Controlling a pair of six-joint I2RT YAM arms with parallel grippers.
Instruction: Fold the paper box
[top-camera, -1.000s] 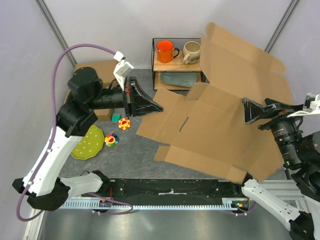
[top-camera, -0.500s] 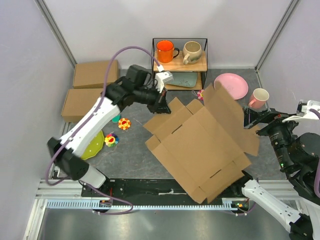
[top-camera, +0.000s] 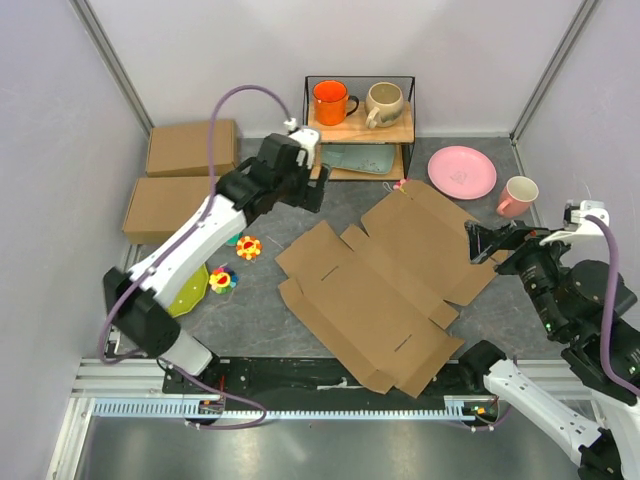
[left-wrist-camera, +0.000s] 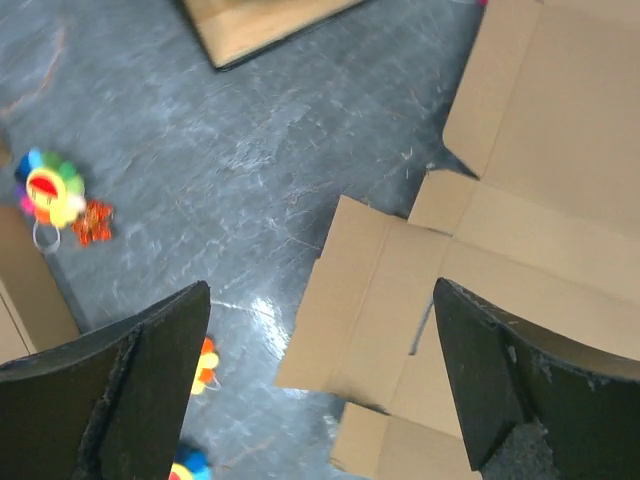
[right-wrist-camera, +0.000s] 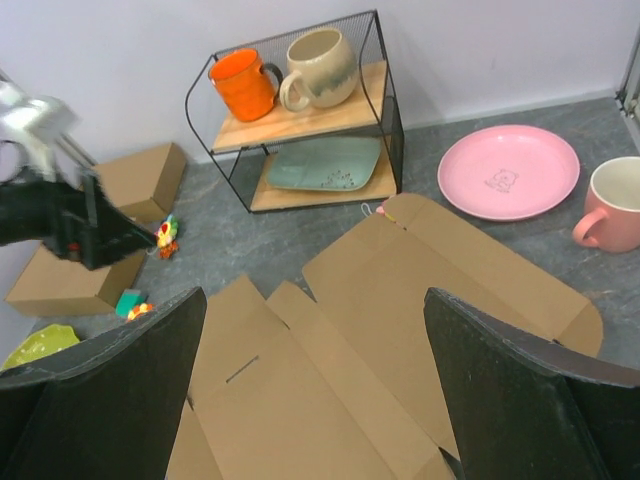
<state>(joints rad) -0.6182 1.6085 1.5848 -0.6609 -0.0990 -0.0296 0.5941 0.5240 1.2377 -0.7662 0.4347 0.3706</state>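
Note:
The paper box (top-camera: 385, 280) is an unfolded brown cardboard sheet with flaps and slits, lying flat on the grey table. My left gripper (top-camera: 308, 188) hovers open above the table just past the sheet's far left corner. In its wrist view the left gripper (left-wrist-camera: 320, 385) has nothing between its fingers, and a flap of the paper box (left-wrist-camera: 400, 300) lies below. My right gripper (top-camera: 480, 243) stands open at the sheet's right edge. Its wrist view looks across the paper box (right-wrist-camera: 400, 300), and the right gripper (right-wrist-camera: 315, 400) is empty.
Two closed brown boxes (top-camera: 190, 148) (top-camera: 165, 205) sit at the far left. A wire shelf (top-camera: 358, 125) holds an orange mug (top-camera: 333, 100), a beige mug (top-camera: 383, 102) and a teal plate (top-camera: 360, 158). A pink plate (top-camera: 462, 172), a pink mug (top-camera: 517, 195), flower toys (top-camera: 248, 247) and a green plate (top-camera: 180, 285) lie around.
The sheet, held up tilted before, has dropped flat onto the table. My left gripper has opened, let go of its corner and drawn back toward the shelf.

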